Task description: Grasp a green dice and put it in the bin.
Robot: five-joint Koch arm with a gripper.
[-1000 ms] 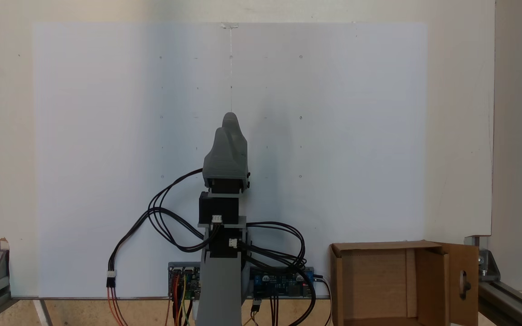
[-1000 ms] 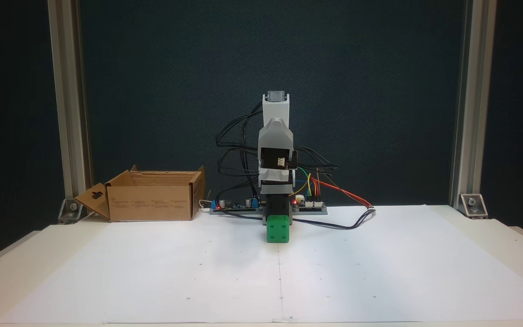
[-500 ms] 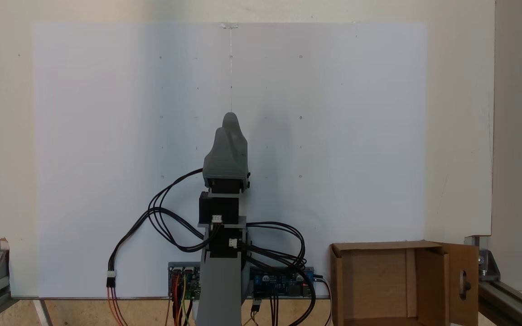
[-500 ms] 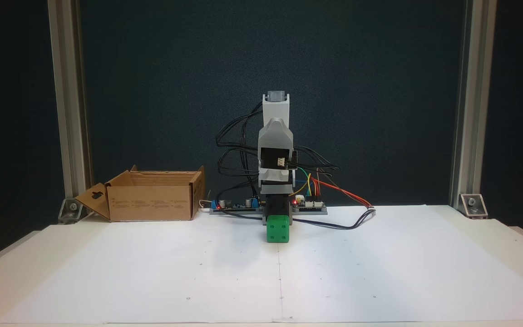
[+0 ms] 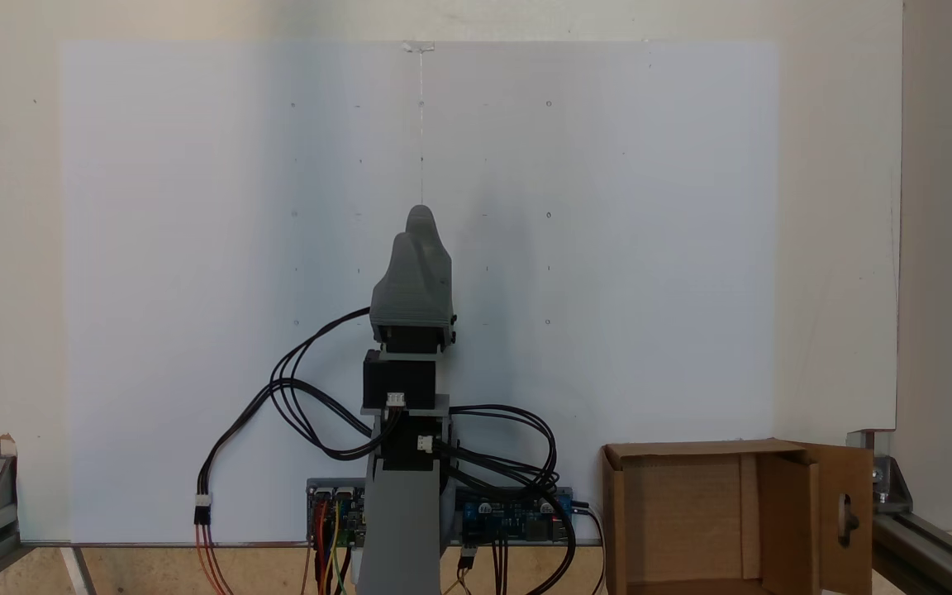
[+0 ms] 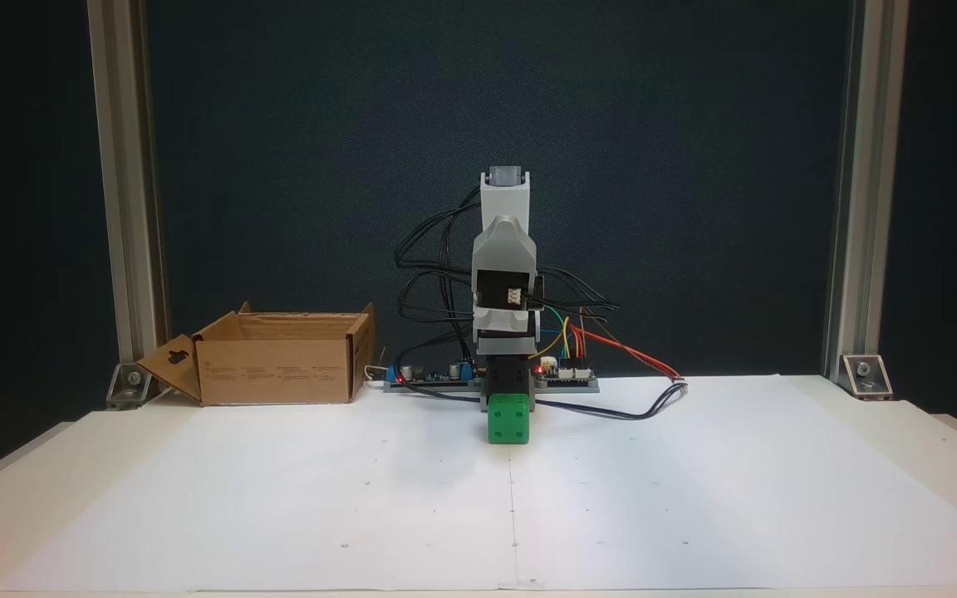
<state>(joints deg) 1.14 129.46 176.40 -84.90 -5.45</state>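
Observation:
The green dice (image 6: 508,419) sits on the white paper, just in front of the arm's base on the sheet's centre line. In the view from above, my grey gripper (image 5: 414,225) hangs over that spot and hides the dice. Its two jaws lie together with no gap, holding nothing. The folded arm (image 6: 505,249) stands upright behind the dice. The bin (image 5: 695,450), a brown cardboard box with its flaps up, stands beside the base; in the front view the bin (image 6: 275,370) is at the left, well apart from the dice.
Control boards (image 6: 566,375) and loose black and coloured cables (image 6: 628,411) lie around the base. Aluminium frame posts (image 6: 848,191) stand at both back corners. The white paper sheet (image 6: 694,498) spreads out ahead of the arm.

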